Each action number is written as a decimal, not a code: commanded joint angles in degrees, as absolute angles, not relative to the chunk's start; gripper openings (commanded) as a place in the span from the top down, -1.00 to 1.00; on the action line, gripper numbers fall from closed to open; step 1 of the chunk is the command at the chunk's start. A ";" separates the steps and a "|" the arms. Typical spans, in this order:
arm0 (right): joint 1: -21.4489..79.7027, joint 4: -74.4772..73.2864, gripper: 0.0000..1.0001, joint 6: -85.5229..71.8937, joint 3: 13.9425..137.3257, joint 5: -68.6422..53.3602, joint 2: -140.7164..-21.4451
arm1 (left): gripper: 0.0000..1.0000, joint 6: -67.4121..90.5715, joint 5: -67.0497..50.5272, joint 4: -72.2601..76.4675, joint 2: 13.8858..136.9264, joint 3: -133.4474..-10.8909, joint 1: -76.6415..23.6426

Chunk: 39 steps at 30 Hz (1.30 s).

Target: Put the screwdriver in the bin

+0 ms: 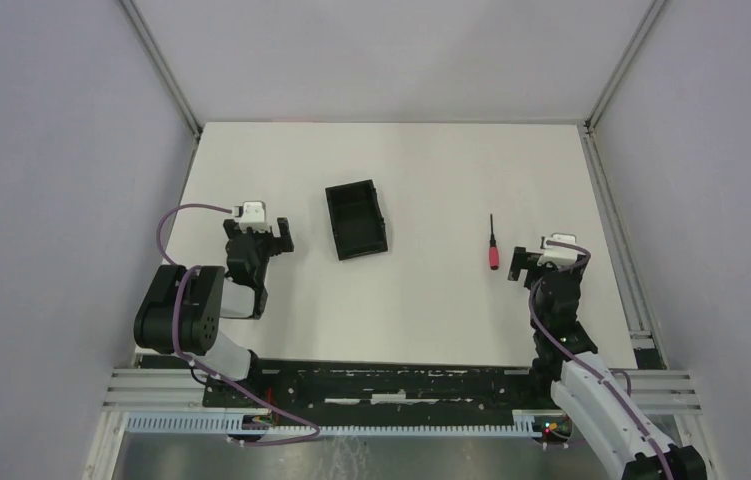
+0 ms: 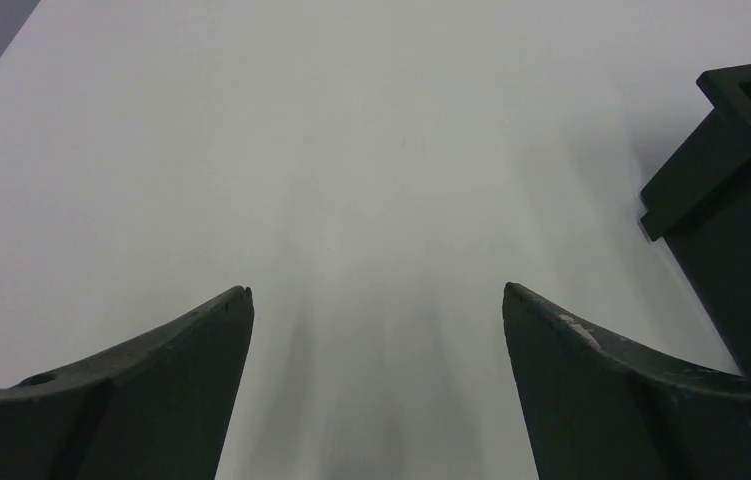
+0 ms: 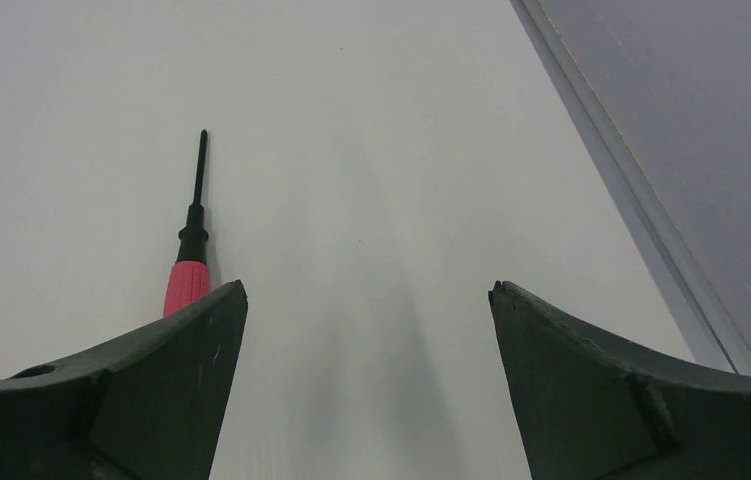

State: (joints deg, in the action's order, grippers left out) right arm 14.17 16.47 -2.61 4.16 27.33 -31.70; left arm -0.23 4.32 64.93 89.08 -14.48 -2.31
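White table (image 3: 381, 140): screwdriver (image 3: 189, 272) just left of R end effector (image 3: 367, 288).

Lighting is soft and even, coming from overhead by the look of it. The flat white table (image 1: 431, 310) is bright but not blown out, and there are no glare spots. From the top camera everything is reasonably sharp. Shadows by the arms are faint and fuzzy, and the metal frame rails (image 1: 166, 70) lean outward toward the corners. The small black rectangular plastic bin (image 1: 357, 220) reads as a dark patch with little inner detail. In the wrist views the left gripper (image 2: 376, 288) and right gripper (image 3: 367, 284) look near-black and underexposed, with pale streaky shadows on the table between their fingers. The small red-handled, thin-shafted screwdriver (image 3: 192, 240) is crisp, with a thin soft shadow along its right side.
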 commanded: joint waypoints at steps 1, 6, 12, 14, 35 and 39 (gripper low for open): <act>14.12 14.70 -0.96 -2.41 10.17 27.16 -31.13 | -1.00 0.86 4.09 66.52 87.97 -14.45 -2.02; 14.08 6.63 -0.96 -2.89 24.63 25.38 -34.40 | -1.00 0.86 4.06 66.62 87.98 -14.50 -2.01; 14.11 -25.42 -0.96 -3.96 62.20 17.99 -57.92 | -1.00 0.88 4.07 66.60 88.05 -14.50 -2.01; 14.11 -37.84 -0.96 -3.59 76.21 15.46 -68.03 | -1.00 0.88 3.99 66.57 88.02 -14.50 -2.06; 11.67 -35.77 -0.45 -4.44 69.46 5.87 -106.91 | -1.00 0.87 4.04 66.61 88.06 -14.50 -2.03; 11.01 -32.97 0.29 -4.81 66.34 3.38 -108.97 | -1.00 0.87 4.05 66.62 88.07 -14.50 -2.02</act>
